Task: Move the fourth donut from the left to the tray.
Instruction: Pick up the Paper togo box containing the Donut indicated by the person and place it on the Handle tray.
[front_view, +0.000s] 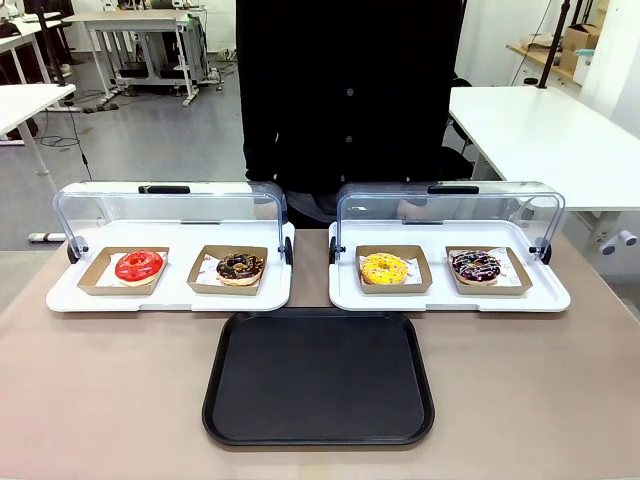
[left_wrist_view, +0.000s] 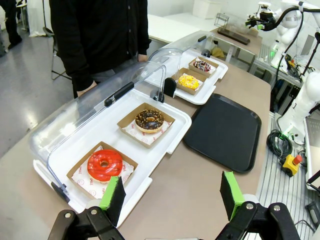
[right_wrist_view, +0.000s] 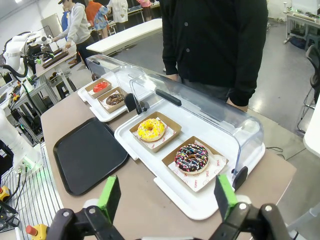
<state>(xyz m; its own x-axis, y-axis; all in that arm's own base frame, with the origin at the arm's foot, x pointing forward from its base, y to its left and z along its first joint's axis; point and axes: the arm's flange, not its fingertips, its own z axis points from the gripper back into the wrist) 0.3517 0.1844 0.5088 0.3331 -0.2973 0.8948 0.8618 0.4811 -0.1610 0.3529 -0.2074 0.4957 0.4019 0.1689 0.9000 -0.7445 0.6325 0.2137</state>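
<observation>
On the far side of the table, in the front view, the fourth donut from the left (front_view: 475, 266) is seen in its cardboard holder (front_view: 490, 291). It is at the right end of the right white display tray (front_view: 448, 302), whose clear lid (front_view: 450, 208) is lifted back. The tray (front_view: 318, 380) is laid nearer, in the middle, and no donut is on it yet. A person (front_view: 350, 90) is standing behind.

In the left wrist view, the left gripper (left_wrist_view: 172, 196) is held over the table edge with its jaws spread and nothing between them. The donut is well apart from it, at the far end of the row.

In the right wrist view, the right gripper (right_wrist_view: 167, 196) is also released and empty. The donut is placed just ahead of it, beside the yellow donut (right_wrist_view: 151, 129).

The donut is judged to be light and soft, with a glaze that is easily smeared. It is better taken by the rim of the holder, not by the ring itself. The holder may bend if it is pinched hard.
</observation>
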